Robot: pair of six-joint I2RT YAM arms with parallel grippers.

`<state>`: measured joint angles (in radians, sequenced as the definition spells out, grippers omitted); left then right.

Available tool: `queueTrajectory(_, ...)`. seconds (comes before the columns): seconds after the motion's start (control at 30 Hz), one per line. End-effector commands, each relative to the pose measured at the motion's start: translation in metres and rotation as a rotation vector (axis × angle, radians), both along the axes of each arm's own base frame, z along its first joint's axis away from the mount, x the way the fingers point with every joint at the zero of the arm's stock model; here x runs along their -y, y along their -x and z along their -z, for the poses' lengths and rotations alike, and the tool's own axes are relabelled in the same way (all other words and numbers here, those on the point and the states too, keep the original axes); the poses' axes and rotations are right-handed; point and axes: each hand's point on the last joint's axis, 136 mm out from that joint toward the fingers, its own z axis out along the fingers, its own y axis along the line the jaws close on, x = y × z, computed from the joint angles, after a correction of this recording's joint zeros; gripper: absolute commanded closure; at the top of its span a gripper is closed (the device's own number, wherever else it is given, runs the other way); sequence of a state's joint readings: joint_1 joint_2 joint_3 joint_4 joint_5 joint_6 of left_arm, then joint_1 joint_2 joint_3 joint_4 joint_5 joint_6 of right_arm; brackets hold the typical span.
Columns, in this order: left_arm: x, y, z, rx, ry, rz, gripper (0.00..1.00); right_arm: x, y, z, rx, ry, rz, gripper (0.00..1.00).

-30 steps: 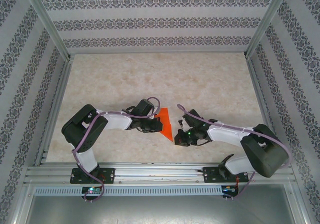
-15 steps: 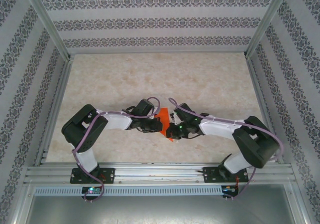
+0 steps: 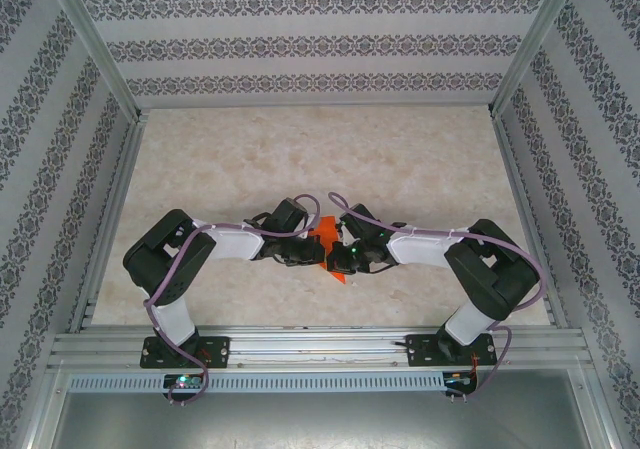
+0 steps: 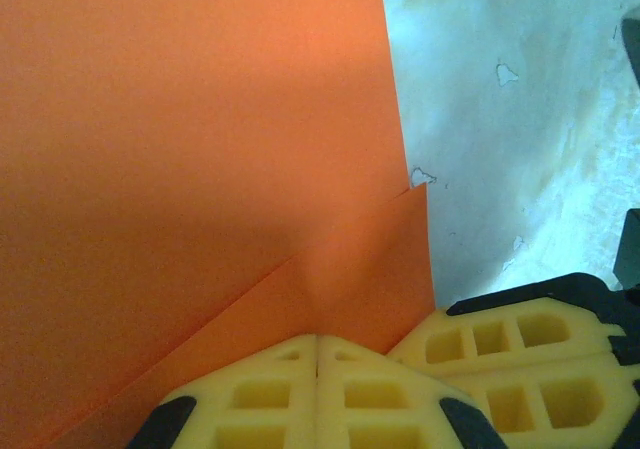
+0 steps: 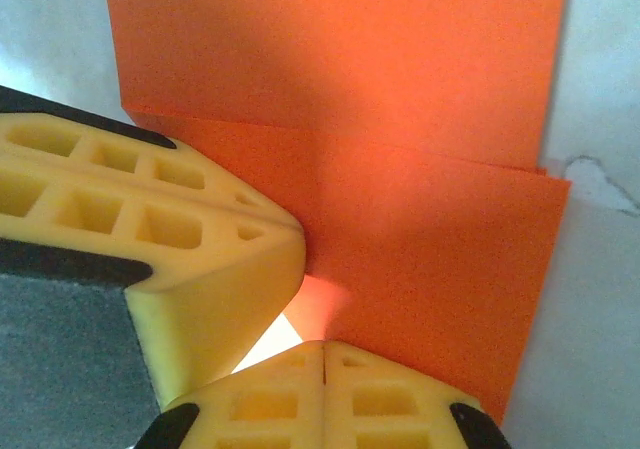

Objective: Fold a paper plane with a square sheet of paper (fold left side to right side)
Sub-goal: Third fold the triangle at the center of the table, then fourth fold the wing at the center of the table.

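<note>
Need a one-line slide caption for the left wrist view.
Shut left fingers tip-down on the folded orange paper, right fingers close beside, pale table beyond.

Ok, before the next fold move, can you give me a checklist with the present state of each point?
1. Left tool shut: ok, jaws together, nothing between them.
2. Right tool shut: ok, the same.
3. Both tools at the square sheet of paper: ok, both tips are over its orange surface.
4. Tools pressing the sheet down: cannot tell.
5. Folded layers flush at the side edge: not ok, a small step shows between the layers.
6. Room between the two tools: not ok, they stand side by side, very close; whether they touch, cannot tell.
</note>
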<state>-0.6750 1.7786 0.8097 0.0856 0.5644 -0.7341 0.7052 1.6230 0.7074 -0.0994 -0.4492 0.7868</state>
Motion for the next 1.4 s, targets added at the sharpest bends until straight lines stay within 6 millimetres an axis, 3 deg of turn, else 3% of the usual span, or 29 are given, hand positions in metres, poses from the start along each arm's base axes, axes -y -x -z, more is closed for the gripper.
queueTrajectory(0.0,-0.018,0.010,0.026,-0.049,-0.110,-0.020,1.00,0.017,0.021,0.016,-0.059,0.068,0.011,1.00)
queueTrajectory(0.27,-0.019,0.009,0.026,-0.044,-0.122,-0.012,1.00,0.052,0.061,0.025,-0.123,0.123,0.025,1.00)
queueTrajectory(0.47,-0.016,0.007,0.019,-0.031,-0.101,-0.011,1.00,0.066,0.070,0.014,-0.125,0.127,0.012,1.00)
queueTrajectory(0.6,-0.004,0.002,-0.001,-0.002,-0.036,-0.005,0.94,0.063,0.051,-0.011,-0.031,0.060,0.007,1.00)
queueTrajectory(0.73,0.010,-0.009,-0.039,0.067,0.059,0.009,0.82,0.059,0.024,-0.036,0.106,-0.021,-0.008,0.78)
queueTrajectory(0.83,0.009,-0.017,-0.063,0.123,0.092,-0.004,0.75,0.055,0.002,-0.047,0.200,-0.062,-0.035,0.59)
queueTrajectory(0.93,-0.010,-0.027,-0.077,0.174,0.093,-0.067,0.67,0.047,-0.016,-0.055,0.276,-0.097,-0.062,0.51)
queueTrajectory(1.13,-0.058,-0.035,-0.078,0.190,0.072,-0.197,0.57,0.025,-0.036,-0.058,0.343,-0.153,-0.153,0.43)
queueTrajectory(1.37,-0.085,-0.039,-0.072,0.166,0.113,-0.315,0.49,0.011,-0.054,-0.043,0.319,-0.164,-0.160,0.48)
